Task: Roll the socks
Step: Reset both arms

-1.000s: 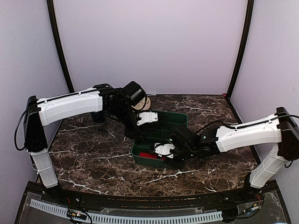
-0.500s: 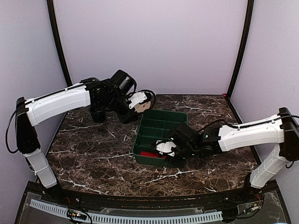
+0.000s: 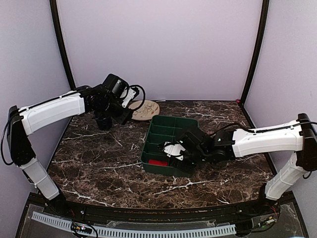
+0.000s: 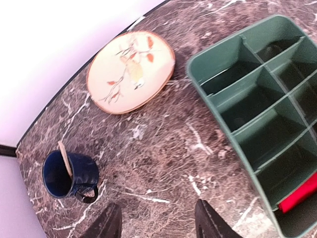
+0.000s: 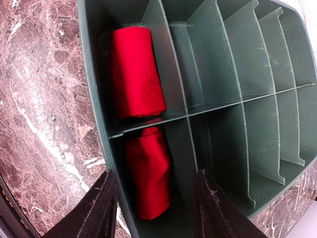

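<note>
On the marble surface (image 3: 99, 163) sits a green tray (image 5: 233, 59) with dividers. The socks are both rolled: one red roll (image 5: 136, 72) and another (image 5: 148, 176) lie end to end in two adjoining compartments of the tray's nearest row, a divider between them. The right claw (image 3: 171, 152) hovers just above that row, released, its fingers apart and nothing in them. Farther back on the left, the left claw (image 4: 158, 204) hangs over bare surface, also released and empty. Below it stands a blue mug (image 4: 69, 173) with a stick (image 4: 64, 158) in it. A painted plate (image 4: 131, 72) lies beyond, near the tray's far corner.
</note>
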Available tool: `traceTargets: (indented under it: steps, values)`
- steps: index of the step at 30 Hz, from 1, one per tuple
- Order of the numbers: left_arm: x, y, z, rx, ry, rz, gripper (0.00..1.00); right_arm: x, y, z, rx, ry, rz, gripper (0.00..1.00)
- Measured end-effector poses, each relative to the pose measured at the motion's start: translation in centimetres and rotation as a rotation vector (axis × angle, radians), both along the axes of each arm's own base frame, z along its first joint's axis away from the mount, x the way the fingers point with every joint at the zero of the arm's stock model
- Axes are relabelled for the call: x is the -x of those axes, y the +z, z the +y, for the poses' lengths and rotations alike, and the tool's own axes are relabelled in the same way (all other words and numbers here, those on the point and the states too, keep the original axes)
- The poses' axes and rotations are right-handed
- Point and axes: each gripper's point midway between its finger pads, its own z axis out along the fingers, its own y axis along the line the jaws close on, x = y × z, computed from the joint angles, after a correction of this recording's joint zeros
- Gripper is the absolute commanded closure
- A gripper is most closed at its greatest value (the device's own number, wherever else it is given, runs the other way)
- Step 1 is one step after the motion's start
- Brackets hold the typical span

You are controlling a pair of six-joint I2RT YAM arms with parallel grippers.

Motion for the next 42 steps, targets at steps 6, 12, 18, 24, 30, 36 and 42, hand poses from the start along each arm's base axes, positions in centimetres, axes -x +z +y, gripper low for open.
traceTargets:
  steps: [6,12,18,24,30,36,42]
  values:
    - [-1.5,-2.0,1.6,0.005,0.107,-0.023,0.54,-0.3,1.5,0.3,-0.038,-0.024,-0.011,0.49]
    - [-3.6,-5.1,1.1,0.028,0.189,-0.049,0.55,-0.7,2.5,0.2,-0.061,-0.05,-0.027,0.49]
    - [-6.8,-9.9,0.6,0.038,0.283,-0.066,0.56,-2.2,3.4,-0.3,-0.082,-0.126,-0.077,0.69]
    - [-10.1,-14.0,1.5,0.037,0.377,-0.084,0.6,-5.3,4.9,-1.0,-0.144,-0.243,-0.111,0.86]
    - [-13.6,-15.9,5.2,0.101,0.516,-0.085,0.6,-8.1,6.5,-1.0,-0.21,-0.314,-0.141,0.87]
    - [-16.1,-17.0,8.9,0.138,0.615,-0.089,0.6,-9.5,8.0,0.0,-0.249,-0.323,-0.158,0.87]
    - [-17.5,-18.0,9.4,0.169,0.641,-0.077,0.59,-10.0,9.2,0.9,-0.276,-0.312,-0.165,0.87]
